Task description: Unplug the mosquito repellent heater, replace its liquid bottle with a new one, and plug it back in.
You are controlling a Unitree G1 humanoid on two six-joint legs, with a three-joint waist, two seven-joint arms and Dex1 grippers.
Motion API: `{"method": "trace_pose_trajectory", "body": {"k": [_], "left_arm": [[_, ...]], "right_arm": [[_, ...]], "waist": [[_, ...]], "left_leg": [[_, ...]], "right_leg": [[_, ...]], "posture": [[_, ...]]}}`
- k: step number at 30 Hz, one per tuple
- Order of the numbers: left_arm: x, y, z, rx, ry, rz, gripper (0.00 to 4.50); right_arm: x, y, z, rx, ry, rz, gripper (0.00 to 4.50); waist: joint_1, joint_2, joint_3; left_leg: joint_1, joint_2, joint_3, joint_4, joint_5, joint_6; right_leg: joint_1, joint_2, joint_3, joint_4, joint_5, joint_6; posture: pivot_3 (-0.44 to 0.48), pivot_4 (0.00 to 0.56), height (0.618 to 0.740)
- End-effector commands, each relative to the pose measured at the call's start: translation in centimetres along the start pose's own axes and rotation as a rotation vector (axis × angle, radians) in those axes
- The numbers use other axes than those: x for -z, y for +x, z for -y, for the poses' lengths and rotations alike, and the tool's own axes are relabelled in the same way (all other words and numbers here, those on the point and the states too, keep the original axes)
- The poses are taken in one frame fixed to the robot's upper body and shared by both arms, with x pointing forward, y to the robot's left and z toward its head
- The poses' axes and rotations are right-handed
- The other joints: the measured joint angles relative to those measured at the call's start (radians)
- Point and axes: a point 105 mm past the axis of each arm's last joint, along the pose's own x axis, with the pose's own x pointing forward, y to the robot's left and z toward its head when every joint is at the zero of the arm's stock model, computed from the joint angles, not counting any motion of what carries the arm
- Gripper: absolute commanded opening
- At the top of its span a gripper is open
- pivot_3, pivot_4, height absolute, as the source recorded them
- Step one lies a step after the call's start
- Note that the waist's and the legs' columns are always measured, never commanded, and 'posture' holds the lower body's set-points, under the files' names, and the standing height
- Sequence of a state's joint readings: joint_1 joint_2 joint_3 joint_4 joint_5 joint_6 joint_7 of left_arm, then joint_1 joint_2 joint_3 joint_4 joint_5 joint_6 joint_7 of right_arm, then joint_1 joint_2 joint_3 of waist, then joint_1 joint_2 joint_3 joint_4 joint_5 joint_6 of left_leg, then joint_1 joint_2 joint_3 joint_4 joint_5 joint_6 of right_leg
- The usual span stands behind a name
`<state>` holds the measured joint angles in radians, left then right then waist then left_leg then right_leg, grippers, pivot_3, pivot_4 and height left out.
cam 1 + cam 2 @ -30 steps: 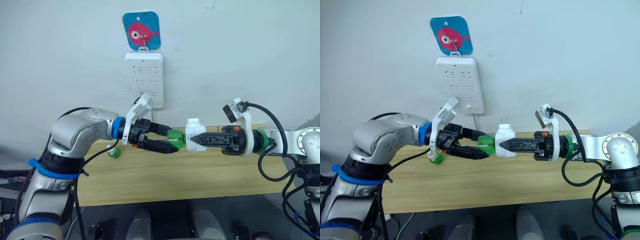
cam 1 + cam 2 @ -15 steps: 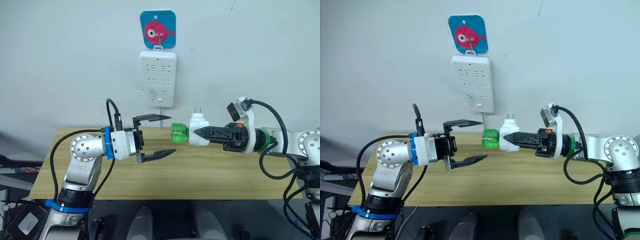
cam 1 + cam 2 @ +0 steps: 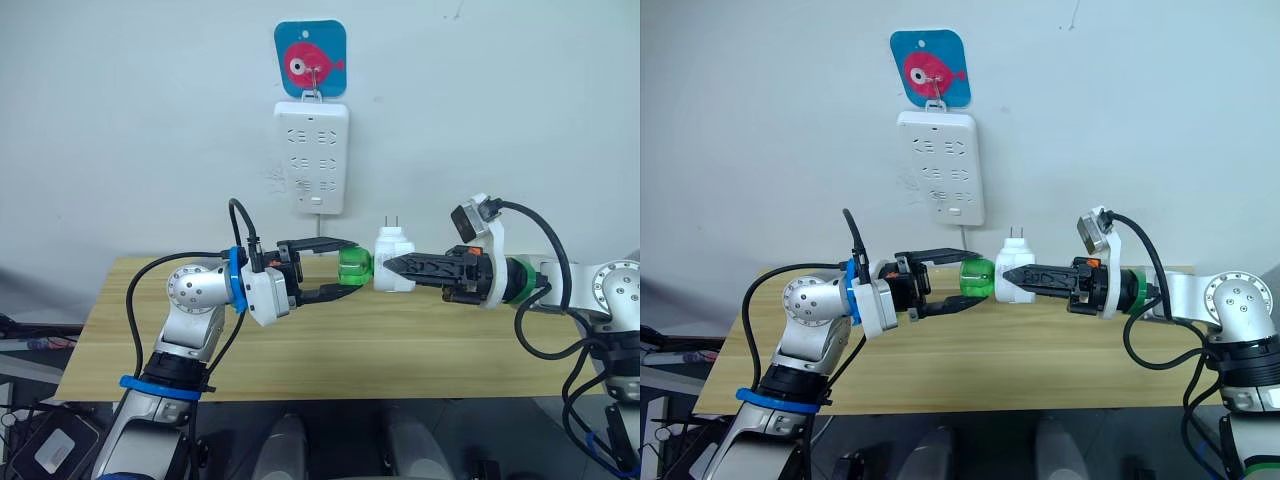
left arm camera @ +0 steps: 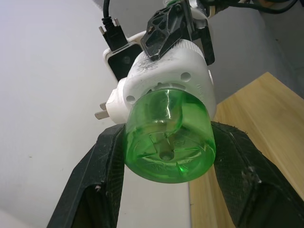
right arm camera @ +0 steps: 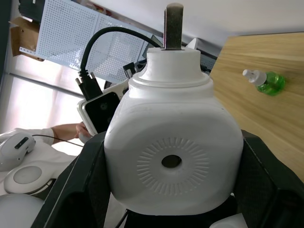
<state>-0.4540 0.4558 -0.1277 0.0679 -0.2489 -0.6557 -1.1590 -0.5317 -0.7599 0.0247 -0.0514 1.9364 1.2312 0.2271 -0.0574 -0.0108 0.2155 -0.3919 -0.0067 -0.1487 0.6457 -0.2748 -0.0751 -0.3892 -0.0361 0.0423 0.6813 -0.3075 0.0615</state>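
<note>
1. Claws first: the left claw (image 3: 335, 270) has its 2 black fingers spread to either side of the green bottle (image 3: 354, 268). In the left wrist view each finger sits beside the bottle wall, but I cannot tell if they press on it.
2. The right claw (image 3: 392, 266) is clamped on the mosquito repellent heater (image 3: 394, 260), holding it in the air above the table (image 3: 400, 350), unplugged and just below the power strip (image 3: 311, 155) on the wall.
3. Key relation: bottle and heater share 1 roughly level long axis running between the 2 claws. The bottle lies on the left claw's side and the prongs (image 3: 393, 221) point up.
4. Judgement: the next move is to close on the bottle and turn or pull it along that axis, away from the right claw.
5. Materials: the bottle is clear green plastic, round and smooth, likely slippery. The heater is white matte plastic with a rounded body.
6. Another small green bottle (image 5: 266, 81) stands on the pale wood table.
</note>
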Motion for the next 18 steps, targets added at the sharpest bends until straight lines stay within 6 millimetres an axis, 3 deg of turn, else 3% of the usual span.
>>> {"method": "trace_pose_trajectory", "body": {"k": [1,2,5,7,8,12,16,18], "left_arm": [[0.1,0.2,-0.7,-0.003,-0.079,-0.020,2.31],[0.2,0.2,-0.7,0.006,-0.136,-0.033,2.31],[2.2,-0.6,-0.2,0.054,-0.666,-0.205,2.31],[2.3,-1.3,-0.2,0.081,-1.015,-0.262,2.31],[1.8,-1.4,-0.4,0.120,-1.106,-0.257,2.31],[0.5,-0.8,-2.2,0.158,-1.231,-0.224,2.31],[-0.3,-0.3,-3.3,0.166,-1.168,-0.174,2.31],[-0.2,-0.5,-2.9,0.165,-1.122,-0.189,3.02]], "right_arm": [[-0.4,0.4,-2.1,-0.079,-0.057,-0.001,3.00],[-0.4,0.4,-2.1,-0.078,-0.059,-0.001,3.00],[-0.3,0.4,-2.2,-0.074,-0.068,-0.011,3.00],[-0.2,0.4,-2.2,-0.073,-0.069,-0.017,3.00],[-0.1,0.4,-2.2,-0.074,-0.069,-0.020,3.00],[0.1,0.6,-2.3,-0.078,-0.069,-0.023,3.00],[0.2,0.6,-2.3,-0.080,-0.071,-0.021,3.00],[0.1,0.6,-2.3,-0.079,-0.071,-0.015,3.00]], "waist": [[0.000,0.000,0.000],[-0.001,0.000,0.000],[-0.007,0.000,0.000],[-0.008,0.001,0.001],[-0.010,0.001,0.001],[-0.026,0.001,0.001],[-0.032,0.001,0.001],[-0.032,0.001,0.001]], "left_leg": [[0.000,0.000,0.000,0.000,0.000,0.000],[0.000,0.000,0.000,0.000,0.000,0.000],[-0.001,0.000,-0.002,0.000,0.000,0.000],[-0.001,0.000,-0.004,0.000,0.000,0.000],[-0.001,0.000,-0.004,0.000,0.000,0.000],[-0.002,0.000,-0.006,0.000,0.000,0.000],[-0.002,0.001,-0.005,0.000,0.000,0.000],[-0.001,0.001,-0.004,-0.001,0.000,0.000]], "right_leg": [[0.000,0.000,0.000,0.000,0.000,0.000],[0.000,0.000,0.000,0.000,0.000,0.000],[0.000,0.001,-0.001,0.001,0.000,0.000],[0.000,0.001,-0.002,0.000,0.000,0.000],[0.000,0.001,-0.003,0.001,0.000,0.000],[0.000,0.002,-0.004,0.001,0.000,0.000],[0.000,0.002,-0.004,0.000,0.000,0.000],[-0.001,0.002,-0.003,0.000,0.000,0.000]], "posture": [[-0.053,0.201,0.740],[-0.053,0.201,0.740],[-0.052,0.204,0.740],[-0.048,0.204,0.740],[-0.048,0.203,0.740],[-0.053,0.202,0.740],[-0.057,0.201,0.740],[-0.060,0.202,0.740]]}}
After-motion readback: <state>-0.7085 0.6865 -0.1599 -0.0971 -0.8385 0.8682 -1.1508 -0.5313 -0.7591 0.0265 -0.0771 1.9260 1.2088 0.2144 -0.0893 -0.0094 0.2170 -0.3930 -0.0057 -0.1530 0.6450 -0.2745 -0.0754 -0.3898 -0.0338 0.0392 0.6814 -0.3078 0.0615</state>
